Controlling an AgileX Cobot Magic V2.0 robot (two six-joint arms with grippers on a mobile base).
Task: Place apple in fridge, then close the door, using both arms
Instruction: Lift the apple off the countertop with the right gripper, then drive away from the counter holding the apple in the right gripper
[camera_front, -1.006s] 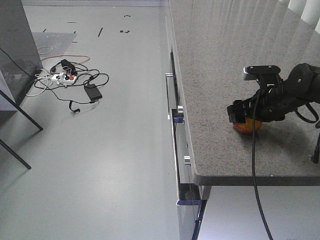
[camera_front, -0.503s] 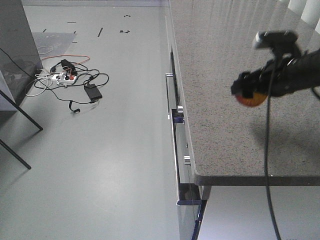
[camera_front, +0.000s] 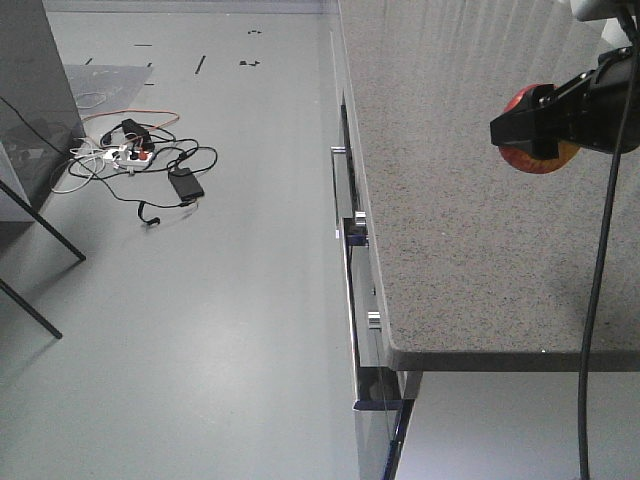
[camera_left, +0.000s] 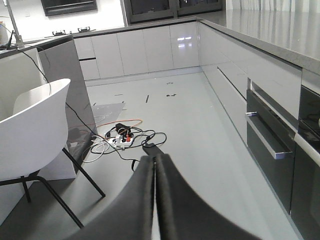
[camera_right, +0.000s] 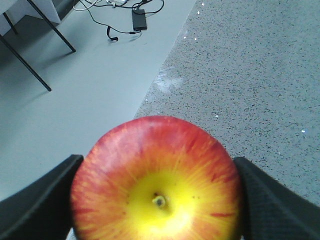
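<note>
Apple (camera_right: 157, 182) sits clenched between the two fingers of your right hand (camera_front: 548, 122), its yellow end showing in the right wrist view. It is held up over the speckled counter (camera_front: 450, 230) near the edge and, by the front view, clear of the surface. Your left hand (camera_left: 154, 197) is pressed closed on nothing, pointing out over the floor (camera_left: 200, 130). Farther off lie a tangle of cables (camera_front: 150, 160) and a white chair (camera_left: 30, 125). You are in the carry step: pickup looks done, placing is not. Next you need to swing the apple off the counter toward the fridge, which you cannot pick out with certainty here. Keep your left hand free for the door.
</note>
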